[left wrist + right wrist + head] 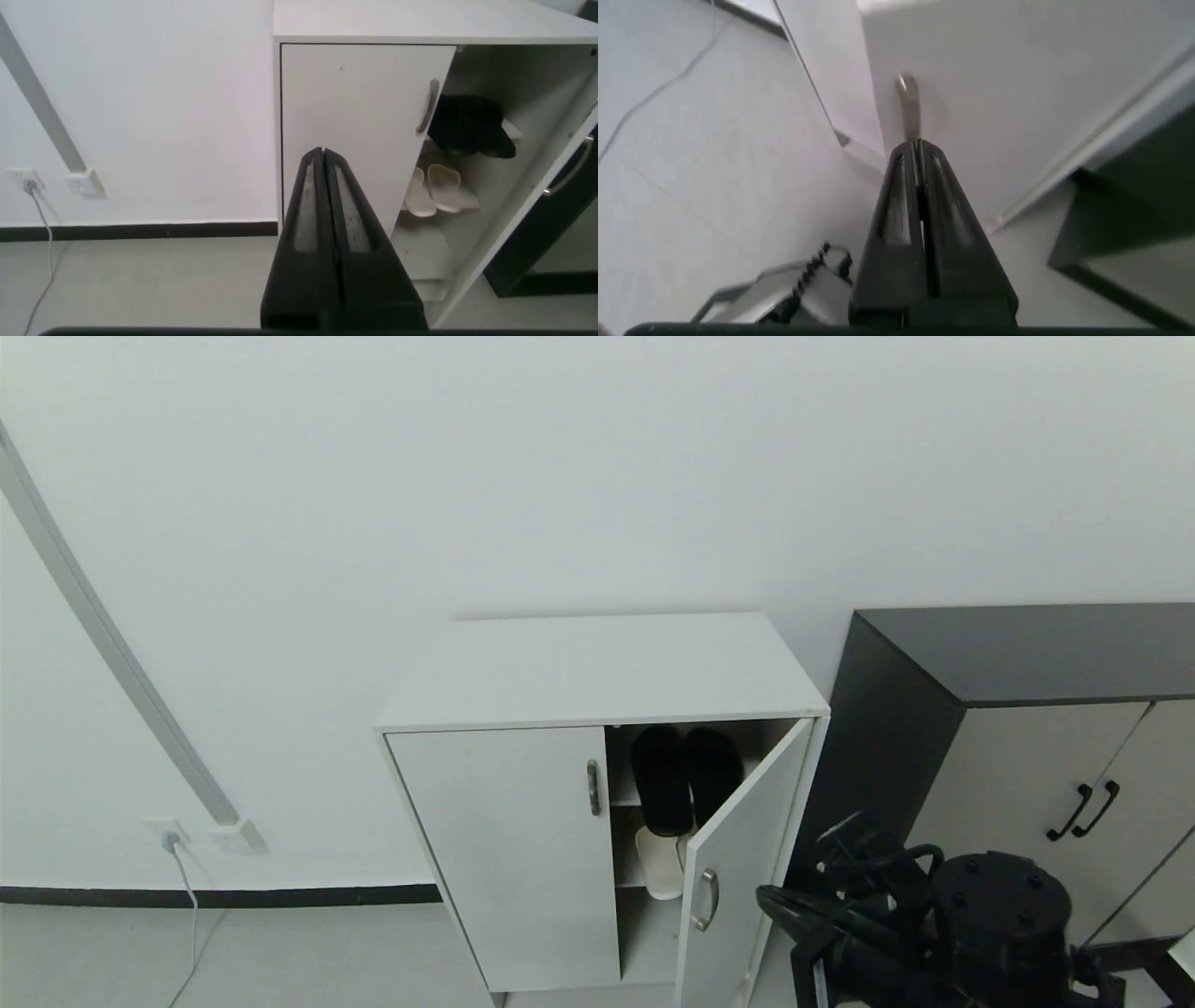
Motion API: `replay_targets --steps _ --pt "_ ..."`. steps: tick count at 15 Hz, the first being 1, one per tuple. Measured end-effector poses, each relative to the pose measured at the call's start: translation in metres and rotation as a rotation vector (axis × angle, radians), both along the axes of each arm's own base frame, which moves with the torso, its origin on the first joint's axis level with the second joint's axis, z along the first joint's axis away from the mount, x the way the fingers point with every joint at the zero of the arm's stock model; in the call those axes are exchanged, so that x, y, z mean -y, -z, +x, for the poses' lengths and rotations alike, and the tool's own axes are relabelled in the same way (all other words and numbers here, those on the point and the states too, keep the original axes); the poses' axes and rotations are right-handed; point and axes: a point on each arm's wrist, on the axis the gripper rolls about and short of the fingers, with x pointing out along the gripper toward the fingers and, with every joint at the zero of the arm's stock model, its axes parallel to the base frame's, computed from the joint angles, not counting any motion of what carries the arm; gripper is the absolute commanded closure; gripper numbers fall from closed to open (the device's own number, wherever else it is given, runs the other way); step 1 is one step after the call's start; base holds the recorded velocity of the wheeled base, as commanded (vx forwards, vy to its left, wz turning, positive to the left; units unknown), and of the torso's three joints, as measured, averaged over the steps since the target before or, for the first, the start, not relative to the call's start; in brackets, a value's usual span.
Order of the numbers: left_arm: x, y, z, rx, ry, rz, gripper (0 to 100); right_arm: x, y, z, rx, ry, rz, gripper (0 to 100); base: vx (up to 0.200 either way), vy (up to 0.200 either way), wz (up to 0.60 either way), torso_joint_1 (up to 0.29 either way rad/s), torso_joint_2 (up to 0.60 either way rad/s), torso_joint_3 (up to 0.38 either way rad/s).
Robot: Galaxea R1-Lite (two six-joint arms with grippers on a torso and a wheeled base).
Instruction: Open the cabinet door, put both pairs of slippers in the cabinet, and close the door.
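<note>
The white cabinet (597,672) stands against the wall, its left door (509,849) closed and its right door (742,859) swung partly open. A pair of black slippers (686,775) lies on the upper shelf, with a pair of white slippers (661,863) on the shelf below. Both pairs also show in the left wrist view: black slippers (472,126), white slippers (437,189). My right gripper (767,899) is shut and empty, just right of the open door's handle (707,899); its tip (918,147) sits close below that handle (908,98). My left gripper (323,154) is shut, held back from the closed door (364,131).
A dark-topped cabinet (1027,653) with grey doors and black handles (1083,810) stands directly right of the white one. On the left wall are a diagonal conduit (103,635) and an outlet with a cable (187,887). Open floor lies left of the cabinet.
</note>
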Motion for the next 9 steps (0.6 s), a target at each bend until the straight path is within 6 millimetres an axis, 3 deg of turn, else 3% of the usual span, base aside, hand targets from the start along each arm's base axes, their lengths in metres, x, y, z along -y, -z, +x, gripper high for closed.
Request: replay_targets --steps 4,9 --pt "0.000 0.000 0.000 0.000 0.000 0.000 100 -0.024 0.008 0.026 0.023 0.009 0.020 100 0.000 0.000 0.00 0.000 0.00 0.000" --pt "0.000 0.000 0.000 0.000 0.000 0.000 100 -0.038 0.017 0.053 0.035 0.036 0.026 100 0.000 0.000 0.00 0.000 0.00 0.000"
